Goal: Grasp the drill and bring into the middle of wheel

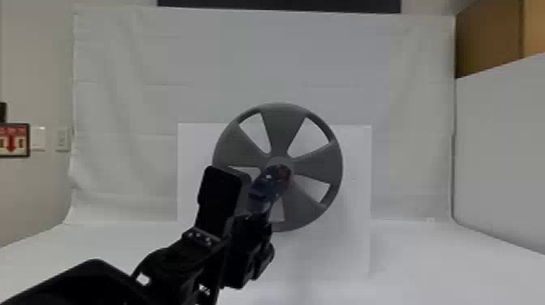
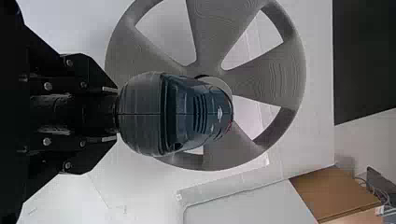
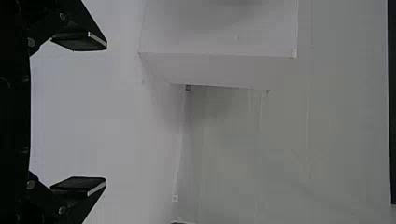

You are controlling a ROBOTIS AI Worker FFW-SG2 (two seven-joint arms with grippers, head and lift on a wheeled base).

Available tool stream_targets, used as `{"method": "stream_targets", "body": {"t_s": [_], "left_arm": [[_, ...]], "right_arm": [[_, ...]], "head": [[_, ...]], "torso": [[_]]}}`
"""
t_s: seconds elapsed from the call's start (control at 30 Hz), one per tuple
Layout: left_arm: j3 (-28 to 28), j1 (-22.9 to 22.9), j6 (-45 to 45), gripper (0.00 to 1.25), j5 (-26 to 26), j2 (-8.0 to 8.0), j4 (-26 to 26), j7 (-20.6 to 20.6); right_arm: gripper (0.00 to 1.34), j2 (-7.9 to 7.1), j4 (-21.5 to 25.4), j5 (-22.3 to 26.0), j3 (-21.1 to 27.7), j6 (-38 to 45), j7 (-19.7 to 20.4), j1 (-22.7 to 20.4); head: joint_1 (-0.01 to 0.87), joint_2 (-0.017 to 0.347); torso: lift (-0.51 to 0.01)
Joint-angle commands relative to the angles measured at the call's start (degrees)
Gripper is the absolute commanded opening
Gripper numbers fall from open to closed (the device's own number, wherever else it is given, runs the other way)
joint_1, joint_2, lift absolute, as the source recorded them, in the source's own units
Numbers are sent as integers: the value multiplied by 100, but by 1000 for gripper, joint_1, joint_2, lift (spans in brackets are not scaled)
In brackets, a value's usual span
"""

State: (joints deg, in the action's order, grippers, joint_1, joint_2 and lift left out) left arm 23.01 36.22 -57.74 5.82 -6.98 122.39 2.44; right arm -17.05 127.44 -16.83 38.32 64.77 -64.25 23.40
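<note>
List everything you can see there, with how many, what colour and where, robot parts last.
Drill: 1, dark blue and black, left hand, overlapping the wheel's middle
Wheel: 1, grey, upright before the white box
White box: 1, behind the wheel
Backdrop: 1, white, at the back
Black band: 1, top of head view
Brown panelling: count unclear, upper right
Sign: 1, red and white, dark frame, far left
Wall plates: 2, pale, beside the sign
Left arm: 1, black, lower left
Left hand: 1, black, on the drill
Right hand: 1, black, open, right wrist view
</note>
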Motion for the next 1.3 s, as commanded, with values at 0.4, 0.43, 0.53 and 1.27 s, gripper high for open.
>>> {"method": "stream_targets", "body": {"t_s": [0.4,0.43,0.53,1.27], "left_arm": [[-25,35,9,37,-81,13,-136,2],[-25,35,18,37,-81,13,-154,2],[-34,43,26,37,-98,13,-180,2],[-43,52,53,37,-151,13,-206,19]], "right_arm": [[1080,0,0,-5,0,0,0,7],[1080,0,0,-5,0,0,0,7],[1080,0,0,-5,-9,0,0,7],[1081,0,0,-5,-9,0,0,7]], "head": [[0,0],[0,0],[0,0],[0,0]], "torso": [[-406],[-406],[-406],[-406]]}}
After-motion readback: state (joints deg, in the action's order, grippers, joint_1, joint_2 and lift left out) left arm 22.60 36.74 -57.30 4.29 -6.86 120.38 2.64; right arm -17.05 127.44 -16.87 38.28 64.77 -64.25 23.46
